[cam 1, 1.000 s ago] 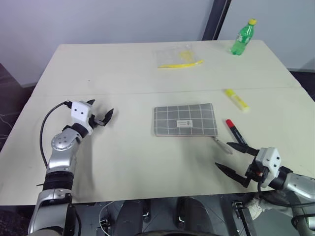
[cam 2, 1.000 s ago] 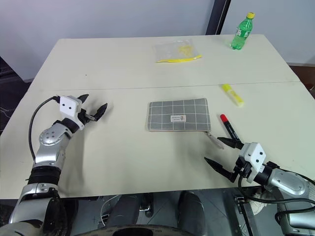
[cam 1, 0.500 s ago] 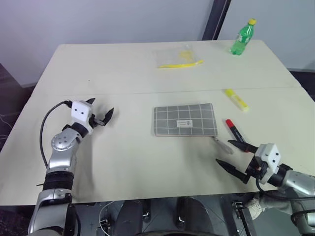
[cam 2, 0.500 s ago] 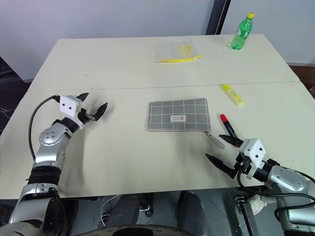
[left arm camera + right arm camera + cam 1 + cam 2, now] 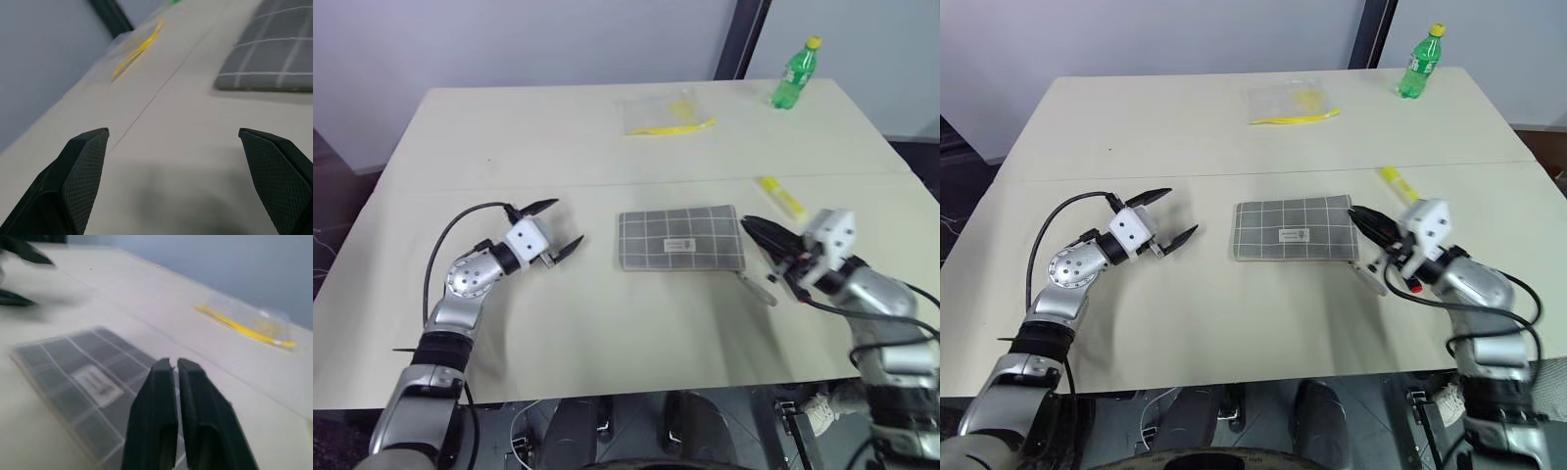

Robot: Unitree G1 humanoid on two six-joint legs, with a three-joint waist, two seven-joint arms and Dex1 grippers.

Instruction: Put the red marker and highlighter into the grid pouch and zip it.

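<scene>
The grid pouch (image 5: 681, 239) lies flat at the centre of the bench (image 5: 558, 137), with the left end effector (image 5: 556, 229) spread wide to its left, the right end effector (image 5: 750, 226) closed empty at its right edge, and the highlighter (image 5: 781, 197) just beyond.

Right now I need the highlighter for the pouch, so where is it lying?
The highlighter lies on the table's right side in the head views, just beyond the right gripper and right of the grid pouch.
</scene>
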